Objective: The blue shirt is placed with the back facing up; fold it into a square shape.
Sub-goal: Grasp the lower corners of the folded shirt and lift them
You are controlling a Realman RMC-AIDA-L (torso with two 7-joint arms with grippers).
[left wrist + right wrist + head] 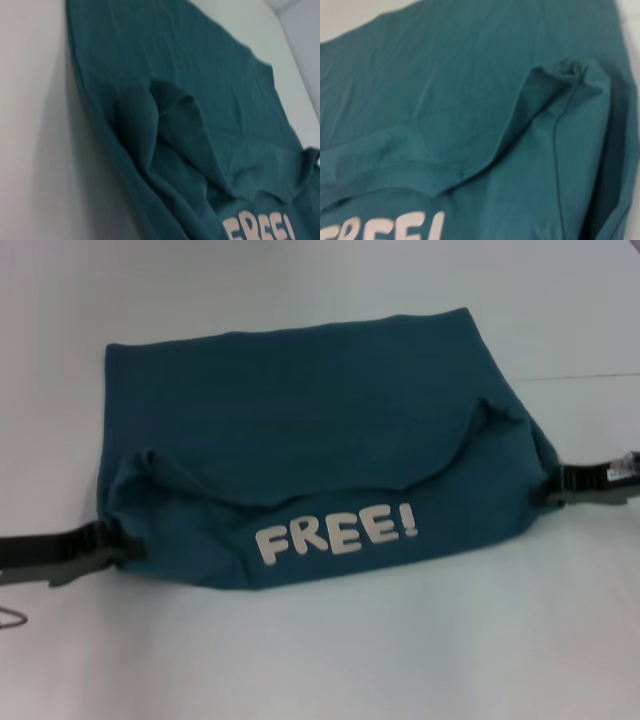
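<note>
The blue shirt (pixel 300 400) lies across the middle of the white table. Its near part is turned over toward the far side, so the white "FREE!" lettering (pixel 335 533) faces up on that flap. The flap sags in the middle and stands higher at both ends. My left gripper (pixel 118 543) is at the flap's left end and my right gripper (pixel 548 488) is at its right end. Each is shut on the cloth, with the fingertips hidden in it. The left wrist view shows the folded cloth (pixel 175 130), and so does the right wrist view (pixel 470 115). Neither wrist view shows fingers.
The white table (pixel 320 660) surrounds the shirt. A seam line in the surface (pixel 590 376) runs at the far right. A thin wire-like thing (pixel 8 618) shows at the left edge.
</note>
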